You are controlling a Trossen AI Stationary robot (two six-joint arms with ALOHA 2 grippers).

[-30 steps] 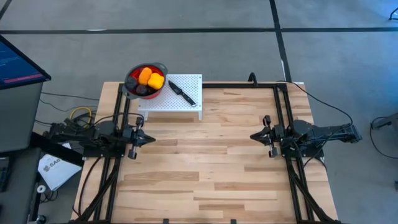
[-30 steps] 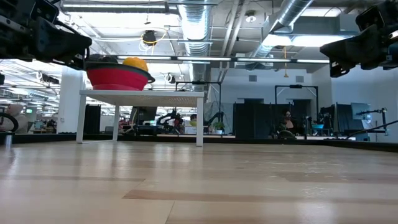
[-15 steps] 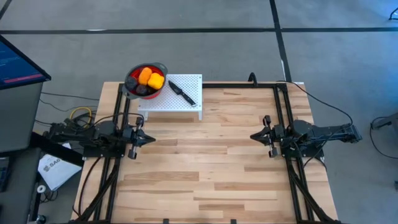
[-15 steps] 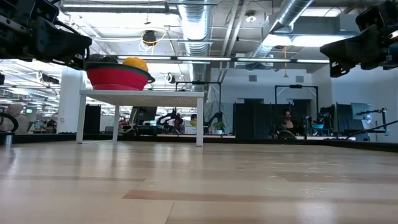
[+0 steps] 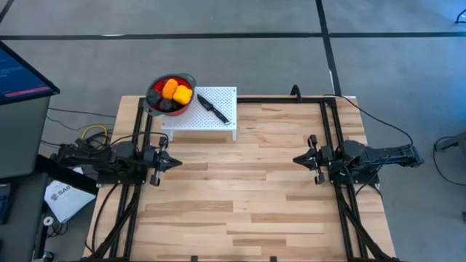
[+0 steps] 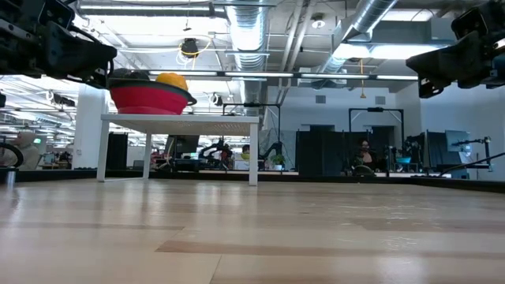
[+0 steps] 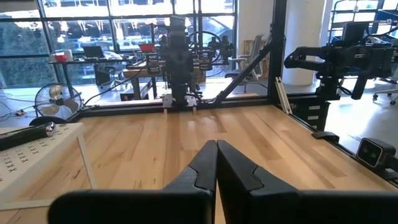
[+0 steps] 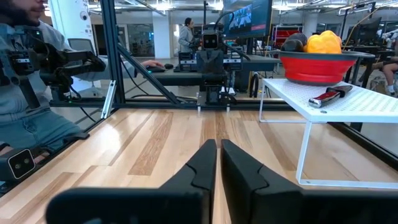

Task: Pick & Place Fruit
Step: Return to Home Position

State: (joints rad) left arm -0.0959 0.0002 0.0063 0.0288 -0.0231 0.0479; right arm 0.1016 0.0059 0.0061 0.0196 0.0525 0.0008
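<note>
Parking the arms at home reads as the step in hand; the picking and placing looks finished.

Fruit (image 5: 175,92): heaped in the red colander (image 6: 150,101), orange and yellow pieces on top, dark ones beneath. Exact count not readable. The colander stands on the white shelf (image 5: 211,120) at the far left corner of the counter (image 5: 240,196). The black-handled knife (image 5: 212,108) lies on the shelf just beside the colander; cannot tell whether its tip touches the rim. No fruit seen loose on the counter boards.

Left pincer (image 5: 175,163): at the counter's left edge, held above the boards, pointing inward. Its wrist view shows the two fingers pressed together with nothing between them.

Right pincer (image 5: 297,159): at the right edge in a mirror pose, facing the left one and well apart from it. Fingers likewise together, only a hairline seam, nothing held.

Judgement: both arms appear at or very near rest pose. The next move calls for little: settle any last joint travel, keep both pincers closed and clear of the shelf, then stop. Risk is low, though shelf and colander sit close to the left arm. A person (image 8: 31,118) sits beyond the counter in the right wrist view, not reaching in.
</note>
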